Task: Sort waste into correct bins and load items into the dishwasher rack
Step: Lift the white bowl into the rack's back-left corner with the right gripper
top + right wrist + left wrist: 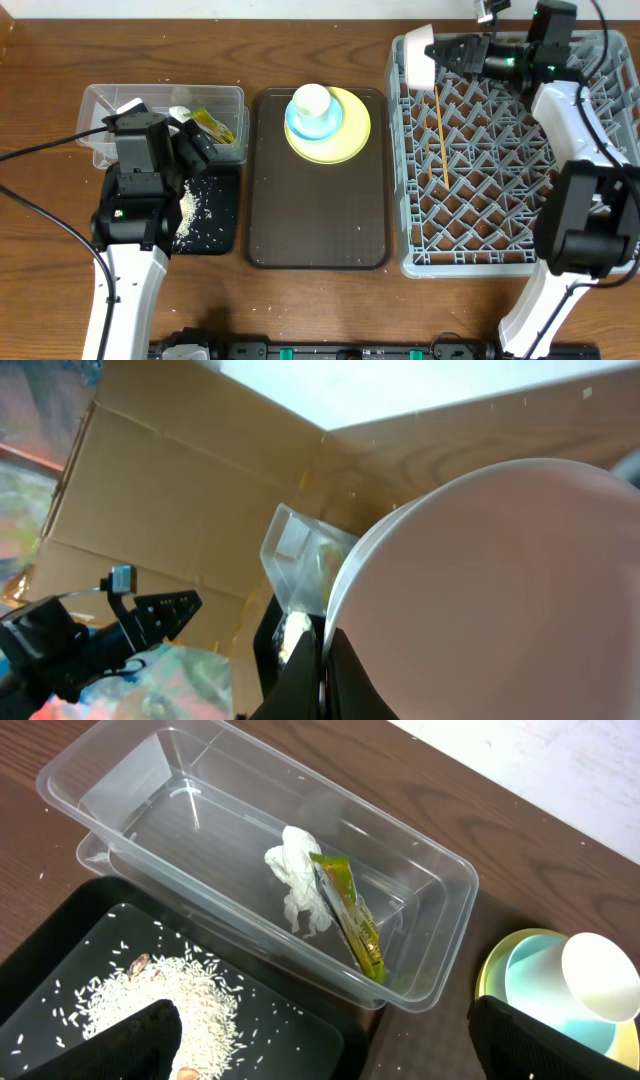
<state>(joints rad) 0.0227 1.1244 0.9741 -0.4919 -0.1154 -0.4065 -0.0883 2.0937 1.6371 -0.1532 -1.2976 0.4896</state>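
The clear tub (430, 880) holds the crumpled white tissue (298, 880) and the snack wrapper (350, 915). Rice crumbs (170, 995) lie on the black tray (400, 1040) beside it. My left gripper (325, 1055) hangs open above the tray's edge, empty. At the far left corner of the dishwasher rack (500, 262), my right gripper (442, 50) is shut on the rim of the white bowl (418, 55), which is tipped on edge. A chopstick (440, 130) lies in the rack. The yellow plate (350, 135) carries the light blue dish (300, 125) and the white cup (311, 101).
The dark brown serving tray (318, 220) lies between the bins and the rack, with the stacked dishes at its far end. In the right wrist view a cardboard box (190, 490) stands beyond the table.
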